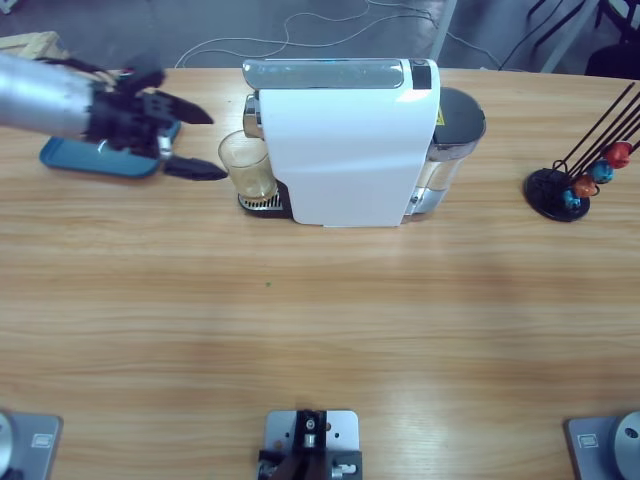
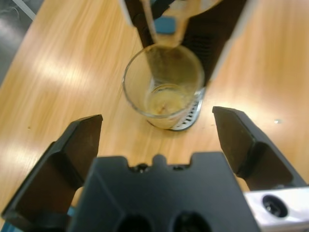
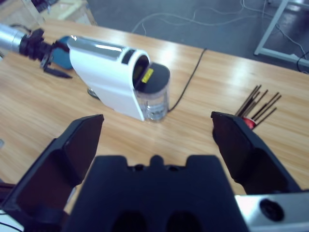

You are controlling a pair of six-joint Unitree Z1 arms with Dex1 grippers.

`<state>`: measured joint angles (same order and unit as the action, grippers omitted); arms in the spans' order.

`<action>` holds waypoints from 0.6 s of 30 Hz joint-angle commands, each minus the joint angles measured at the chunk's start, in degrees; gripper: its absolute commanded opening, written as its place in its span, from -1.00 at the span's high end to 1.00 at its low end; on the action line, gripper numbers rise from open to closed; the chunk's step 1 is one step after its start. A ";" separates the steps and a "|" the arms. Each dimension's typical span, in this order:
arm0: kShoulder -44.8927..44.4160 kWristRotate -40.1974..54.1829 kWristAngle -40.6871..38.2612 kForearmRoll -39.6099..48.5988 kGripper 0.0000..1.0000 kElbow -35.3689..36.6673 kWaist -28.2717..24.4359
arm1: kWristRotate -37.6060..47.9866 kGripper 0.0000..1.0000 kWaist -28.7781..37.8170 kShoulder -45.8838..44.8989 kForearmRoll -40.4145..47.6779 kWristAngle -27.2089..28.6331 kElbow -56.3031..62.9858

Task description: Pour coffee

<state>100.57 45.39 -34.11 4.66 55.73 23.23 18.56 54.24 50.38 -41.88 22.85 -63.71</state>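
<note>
Left tool [image 1: 195, 143] open, just left of glass [image 1: 246, 165] under white coffee machine [image 1: 345, 140]; right tool [image 3: 157, 140] open, high above table.

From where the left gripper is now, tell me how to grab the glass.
Grip the glass across its bare round wall, below the rim, coming level from its open side where the left gripper waits, jaws open. The coffee machine blocks the opposite side and overhangs the top.
</note>
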 commanded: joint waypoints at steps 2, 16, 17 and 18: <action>-19.25 -10.69 1.05 0.61 -0.96 -15.17 3.68 | -1.34 -1.00 -6.64 22.62 0.24 -8.89 -15.78; -33.07 -38.38 18.52 4.35 -1.00 -18.51 9.96 | -2.65 1.00 -15.04 59.48 -30.67 -12.74 -63.22; -33.07 -38.45 18.26 4.30 -1.00 -18.60 10.19 | -2.36 1.00 -15.04 60.24 -31.28 -12.63 -63.82; -33.07 -38.45 17.96 4.20 -1.00 -18.74 10.54 | -2.30 1.00 -15.06 60.94 -31.54 -12.56 -64.34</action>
<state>69.06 10.39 -17.82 8.36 39.25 31.96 16.04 40.13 100.55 -65.96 8.63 -122.03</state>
